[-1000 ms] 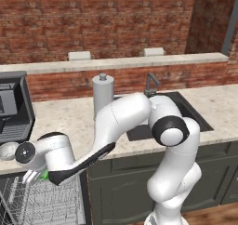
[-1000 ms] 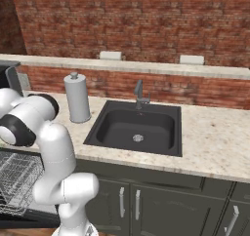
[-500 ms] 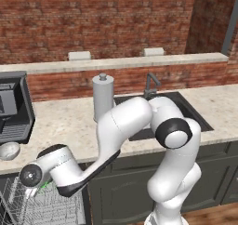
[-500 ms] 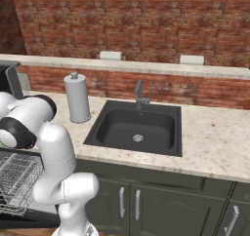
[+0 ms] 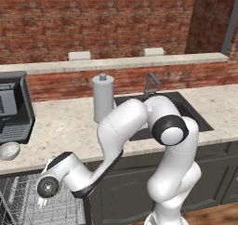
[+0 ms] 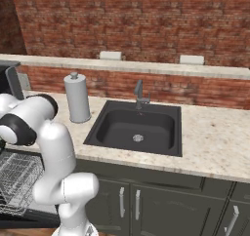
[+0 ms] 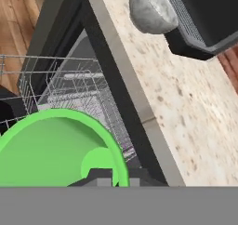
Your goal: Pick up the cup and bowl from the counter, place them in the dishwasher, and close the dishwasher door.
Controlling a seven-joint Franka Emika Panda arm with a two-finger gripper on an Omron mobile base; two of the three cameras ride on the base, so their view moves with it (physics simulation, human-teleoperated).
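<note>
Arm pose first: in the left base view the white arm (image 5: 139, 126) rises at lower right, bends at a dark elbow near frame centre, and reaches down to the lower left, where its wrist hangs over the white wire rack (image 5: 28, 203) of the open dark grey dishwasher (image 5: 86, 210). In the hand view the tool (image 7: 114, 177) sits at the bottom edge with its jaws drawn narrow on the rim of the small bright green plastic cup (image 7: 56, 147), whose open mouth faces the camera, just above the rack wires.

Left of the wrist in the left base view, the small pale grey glossy bowl (image 5: 9, 150) rests on the beige speckled stone worktop (image 5: 65, 126), just beside the black countertop coffee machine (image 5: 14, 108). Toward centre stands a tall grey lidded canister (image 5: 103, 98), and right of it the black inset sink (image 5: 186, 112) with its dark tap (image 5: 151, 82), partly hidden by the arm's elbow.

In the right base view the arm's shoulder fills the left side, with the rack at lower left below the worktop edge and the canister upright left of the sink.
</note>
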